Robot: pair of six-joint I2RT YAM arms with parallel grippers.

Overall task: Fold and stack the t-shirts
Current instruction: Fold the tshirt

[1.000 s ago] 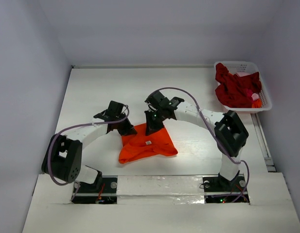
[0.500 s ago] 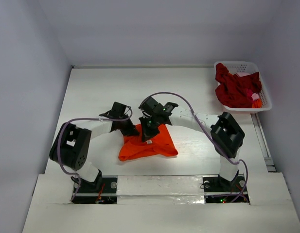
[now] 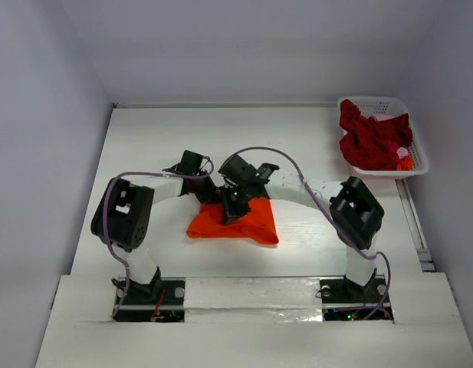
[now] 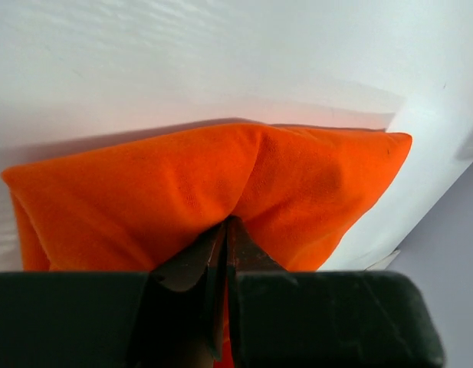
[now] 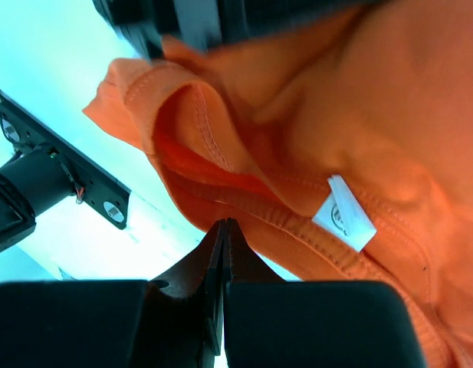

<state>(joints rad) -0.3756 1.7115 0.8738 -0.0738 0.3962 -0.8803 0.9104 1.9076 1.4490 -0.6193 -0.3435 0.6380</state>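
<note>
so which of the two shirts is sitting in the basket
The dark red t-shirt, bunched in the white basket at the far right. The orange t-shirt lies out on the table.

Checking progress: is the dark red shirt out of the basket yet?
No, the dark red shirt lies bunched inside the white basket at far right.

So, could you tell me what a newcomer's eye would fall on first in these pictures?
The bright orange t-shirt at the middle of the table, bunched into a fold, with the left gripper pinched shut on its cloth and the right gripper shut and empty above it. Next, the dark red t-shirt heaped in the white basket at the far right.
</note>
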